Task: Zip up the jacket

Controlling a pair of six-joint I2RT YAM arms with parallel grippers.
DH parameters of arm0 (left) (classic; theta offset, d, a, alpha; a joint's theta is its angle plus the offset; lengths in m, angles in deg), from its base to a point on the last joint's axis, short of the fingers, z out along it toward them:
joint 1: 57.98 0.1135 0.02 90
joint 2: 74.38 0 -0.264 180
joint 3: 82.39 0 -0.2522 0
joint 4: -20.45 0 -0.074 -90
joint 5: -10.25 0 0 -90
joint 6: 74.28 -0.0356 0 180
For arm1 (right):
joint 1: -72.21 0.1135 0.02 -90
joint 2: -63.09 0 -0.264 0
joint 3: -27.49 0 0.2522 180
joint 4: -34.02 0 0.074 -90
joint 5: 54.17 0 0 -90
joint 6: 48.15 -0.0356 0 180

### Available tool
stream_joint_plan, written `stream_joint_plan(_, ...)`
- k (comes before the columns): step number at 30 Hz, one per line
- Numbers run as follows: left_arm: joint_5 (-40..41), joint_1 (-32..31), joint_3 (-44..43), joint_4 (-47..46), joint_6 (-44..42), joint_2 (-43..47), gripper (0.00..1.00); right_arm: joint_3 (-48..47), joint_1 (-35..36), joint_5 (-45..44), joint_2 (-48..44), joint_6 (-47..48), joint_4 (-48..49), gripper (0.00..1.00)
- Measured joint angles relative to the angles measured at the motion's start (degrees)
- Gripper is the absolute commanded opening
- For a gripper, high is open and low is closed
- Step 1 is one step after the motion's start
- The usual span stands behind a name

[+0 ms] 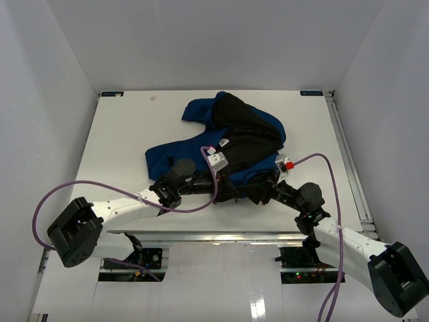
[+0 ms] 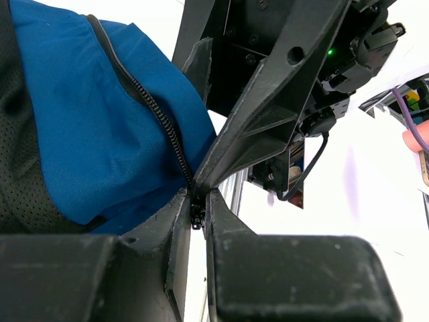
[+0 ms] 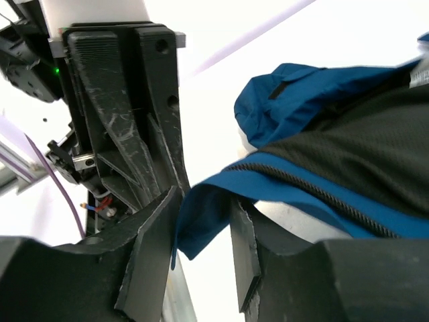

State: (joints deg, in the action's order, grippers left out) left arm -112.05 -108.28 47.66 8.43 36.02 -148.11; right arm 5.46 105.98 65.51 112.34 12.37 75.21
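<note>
Flat white tabletop (image 1: 120, 147); plain white panel walls (image 1: 201, 40) behind and flanking it; silver aluminium rail (image 1: 201, 235) along its near edge.

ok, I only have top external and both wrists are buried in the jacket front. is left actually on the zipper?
Observer: Yes. In the left wrist view, the left gripper is closed on a small black zipper piece at the low end of the zipper track on the jacket.
Operator: and right?
Observer: In the right wrist view, the right gripper is open, with the blue hem loose between its fingers.
Operator: how close are the two?
Observer: The left wrist view shows the right gripper's fingertips meeting the fabric just above the left's. I can't tell if the grippers touch.
</note>
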Motion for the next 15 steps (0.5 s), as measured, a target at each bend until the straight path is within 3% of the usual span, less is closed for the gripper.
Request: stream_joint_plan(15, 0.81, 0.0, 0.02, -1.77, 0.09, 0.02, 0.0, 5.38, 0.73, -6.75, -1.35, -11.56, 7.2, 0.39)
